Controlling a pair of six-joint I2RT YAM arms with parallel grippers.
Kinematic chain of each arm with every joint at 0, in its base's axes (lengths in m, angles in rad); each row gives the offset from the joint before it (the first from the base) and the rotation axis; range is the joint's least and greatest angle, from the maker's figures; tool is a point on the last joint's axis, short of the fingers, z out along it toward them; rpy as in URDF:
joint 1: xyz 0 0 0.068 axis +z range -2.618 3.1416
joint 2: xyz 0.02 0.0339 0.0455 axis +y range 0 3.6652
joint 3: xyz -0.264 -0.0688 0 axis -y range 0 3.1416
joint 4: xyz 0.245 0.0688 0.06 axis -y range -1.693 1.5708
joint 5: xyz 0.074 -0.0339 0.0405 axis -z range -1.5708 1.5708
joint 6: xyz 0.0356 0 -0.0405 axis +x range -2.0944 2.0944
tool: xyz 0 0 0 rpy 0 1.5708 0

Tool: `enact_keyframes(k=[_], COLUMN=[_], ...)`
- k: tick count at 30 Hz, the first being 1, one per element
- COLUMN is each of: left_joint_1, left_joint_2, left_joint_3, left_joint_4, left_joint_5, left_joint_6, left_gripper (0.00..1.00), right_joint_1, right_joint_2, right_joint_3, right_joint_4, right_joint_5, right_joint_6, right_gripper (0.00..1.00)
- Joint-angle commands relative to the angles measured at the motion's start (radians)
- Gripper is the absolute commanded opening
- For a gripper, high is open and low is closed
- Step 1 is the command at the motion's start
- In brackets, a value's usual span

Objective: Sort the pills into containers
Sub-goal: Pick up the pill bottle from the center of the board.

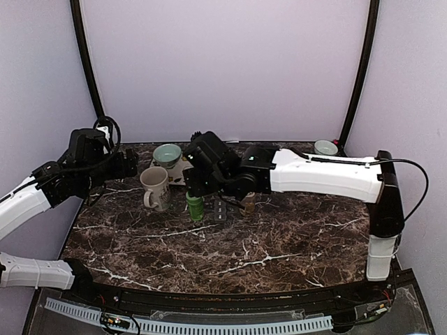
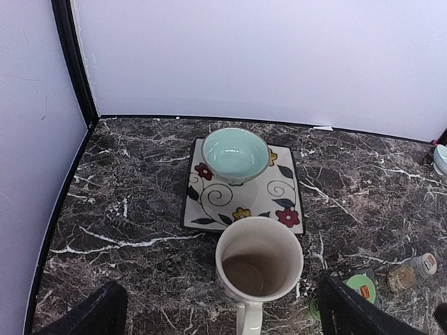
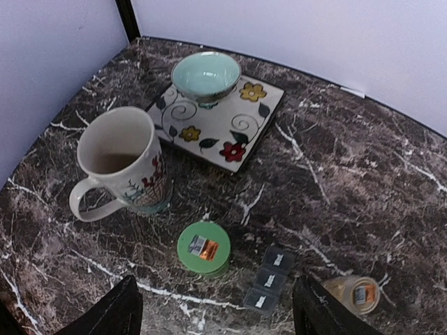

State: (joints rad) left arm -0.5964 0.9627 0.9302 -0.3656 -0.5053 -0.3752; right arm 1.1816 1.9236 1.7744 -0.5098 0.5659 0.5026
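- Pills [image 3: 343, 287] show only as a tan mass inside a small clear jar [image 3: 362, 296] on the marble table [image 3: 363, 188]; single pieces are too small to make out.
- The containers [image 3: 269, 279], a dark strip of three joined compartments, lie between that jar and a green-lidded bottle [image 3: 203, 248], apart from both.
- The right arm stretches from its base across to the table's middle with the wrist bent down. The right gripper [image 3: 216, 296] hangs above the bottle and strip, fingers [image 3: 126, 307] spread wide and holding nothing.
- The left arm is folded high at the left edge. The left gripper [image 2: 222, 300] points mostly forward, toward a white mug [image 2: 258, 269], fingers wide and empty.
- Behind the mug, a teal bowl [image 2: 235, 153] sits on a flowered plate [image 2: 279, 199].
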Motion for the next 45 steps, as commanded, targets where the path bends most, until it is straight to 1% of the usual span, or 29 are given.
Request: enact_keyframes(k=[1,4,7,13,16,18,21,24,30,39,45], left_joint_1=[-0.013,-0.053,-0.059,-0.061,-0.063,-0.063,-0.063,-0.062,-0.063,-0.063,-0.063], left_joint_2=[0.006,0.014,0.01,-0.011,-0.019,-0.029,-0.047,-0.052,-0.058,-0.057,-0.031], left_joint_3=[0.023,0.03,0.034,0.023,0.017,0.013,0.01,0.013,0.01,0.014,0.021], left_joint_4=[-0.062,-0.062,-0.062,-0.069,-0.085,-0.093,-0.102,-0.109,-0.113,-0.103,-0.08], left_joint_5=[-0.011,-0.014,-0.019,-0.013,-0.012,-0.015,-0.024,-0.03,-0.022,-0.026,-0.028], left_joint_6=[-0.03,-0.024,-0.018,-0.015,-0.019,-0.019,-0.014,-0.007,-0.012,-0.003,0.006], left_gripper=[0.98,0.98,0.97,0.97,0.97,0.97,0.97,0.97,0.97,0.97,0.97], right_joint_1=[0.045,0.059,0.073,0.081,0.079,0.079,0.079,0.078,0.048,-0.013,-0.044], right_joint_2=[0.081,0.092,0.101,0.173,0.188,0.182,0.157,0.149,0.259,0.311,0.348], right_joint_3=[0.099,0.064,0.03,0.028,0.013,0.001,-0.016,0.011,0.196,0.278,0.322], right_joint_4=[-0.222,-0.233,-0.234,-0.277,-0.255,-0.209,-0.116,-0.061,-0.161,-0.199,-0.202], right_joint_5=[0.03,0.0,-0.031,-0.062,-0.07,-0.072,-0.081,-0.092,-0.114,-0.139,-0.192], right_joint_6=[0.152,0.226,0.282,0.332,0.348,0.335,0.278,0.214,0.153,0.126,0.088], right_gripper=[0.74,0.71,0.7,0.72,0.73,0.75,0.82,0.86,0.89,0.9,0.91])
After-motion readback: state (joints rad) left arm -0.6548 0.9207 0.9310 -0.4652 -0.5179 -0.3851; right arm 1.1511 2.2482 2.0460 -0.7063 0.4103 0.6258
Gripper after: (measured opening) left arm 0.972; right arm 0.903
